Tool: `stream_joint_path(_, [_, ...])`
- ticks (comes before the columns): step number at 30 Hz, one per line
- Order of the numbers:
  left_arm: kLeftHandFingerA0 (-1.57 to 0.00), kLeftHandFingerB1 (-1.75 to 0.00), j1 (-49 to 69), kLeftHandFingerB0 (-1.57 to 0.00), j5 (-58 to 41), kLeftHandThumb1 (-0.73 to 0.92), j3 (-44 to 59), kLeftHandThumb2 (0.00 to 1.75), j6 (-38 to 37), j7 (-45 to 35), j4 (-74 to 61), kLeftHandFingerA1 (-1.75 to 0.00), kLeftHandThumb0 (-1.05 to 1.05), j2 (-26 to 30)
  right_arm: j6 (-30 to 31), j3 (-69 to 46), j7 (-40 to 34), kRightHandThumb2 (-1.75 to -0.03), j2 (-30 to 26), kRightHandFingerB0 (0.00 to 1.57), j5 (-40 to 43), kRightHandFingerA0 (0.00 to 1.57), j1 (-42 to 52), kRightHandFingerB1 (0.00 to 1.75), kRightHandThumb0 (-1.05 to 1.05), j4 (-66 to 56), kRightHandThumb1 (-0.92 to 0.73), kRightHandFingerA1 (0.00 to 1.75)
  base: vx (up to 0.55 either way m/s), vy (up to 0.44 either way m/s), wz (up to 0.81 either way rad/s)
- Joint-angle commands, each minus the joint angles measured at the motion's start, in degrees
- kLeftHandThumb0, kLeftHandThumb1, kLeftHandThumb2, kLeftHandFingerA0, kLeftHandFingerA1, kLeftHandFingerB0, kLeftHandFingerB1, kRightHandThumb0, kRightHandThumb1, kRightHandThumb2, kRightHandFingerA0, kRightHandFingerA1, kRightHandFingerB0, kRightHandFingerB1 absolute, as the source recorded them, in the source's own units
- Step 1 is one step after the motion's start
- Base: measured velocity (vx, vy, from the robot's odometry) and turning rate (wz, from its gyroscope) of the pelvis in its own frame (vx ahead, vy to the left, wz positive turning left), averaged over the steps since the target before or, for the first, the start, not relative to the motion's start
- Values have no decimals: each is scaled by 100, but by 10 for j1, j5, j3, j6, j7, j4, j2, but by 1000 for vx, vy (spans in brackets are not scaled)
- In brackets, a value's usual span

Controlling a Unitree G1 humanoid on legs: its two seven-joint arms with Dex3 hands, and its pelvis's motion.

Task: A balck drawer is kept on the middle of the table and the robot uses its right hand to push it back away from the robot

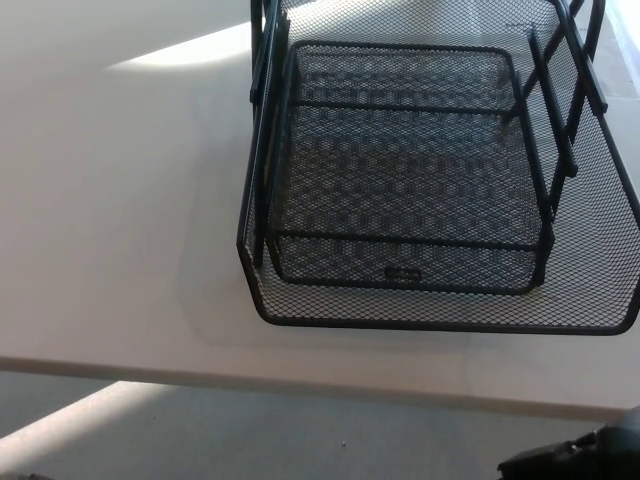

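Drawer (440, 190) of black wire mesh, filling the upper right of the frame, resting on a pale white surface (110, 220). Made up of a smaller inner mesh tray nested inside a wider outer mesh tray, with thin black upright bars along the left and right sides. Small dark label plate on the inner tray's near wall, low and centred. Outer tray's near rim close to the surface's front edge, running across the lower middle of the frame; far end and right side cut off by the frame's top and right borders. Soft bright patch of light on the surface at upper left, just beside the drawer's left bars. Below the surface's front edge, grey floor (330, 440) with a lighter stripe at lower left. Right hand (575, 458) barely showing as a dark shape at the lower right corner of the frame, below the surface's edge and well apart from the drawer, not touching it; cannot tell whether fingers spread or closed. Left hand out of sight.
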Motion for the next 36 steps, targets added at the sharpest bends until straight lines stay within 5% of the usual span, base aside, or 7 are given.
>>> stream_joint_path(1, [-51, -33, -3, -34, 4, 75, 5, 63, -13, -9, 4, -40, -56, 14, 127, 55, 144, -63, -90, 38, 147, 55, -134, 36, -42, -96, -77, 46, 0, 0, 0])
stream_joint_path(21, [-48, -33, -1, -33, 1, 71, 9, 62, -15, -11, 7, -39, -56, 13, 248, 306, 200, -64, -18, 35, 81, 50, -356, 35, -47, -64, -78, 44, 0, 0, 0])
stream_joint_path(36, [-51, -33, 0, -34, 10, 75, 4, 63, -21, -4, 8, -39, -56, 13, 326, 363, 217, -63, 117, 39, 104, 57, -548, 36, -50, 33, -81, 46, 0, 0, 0])
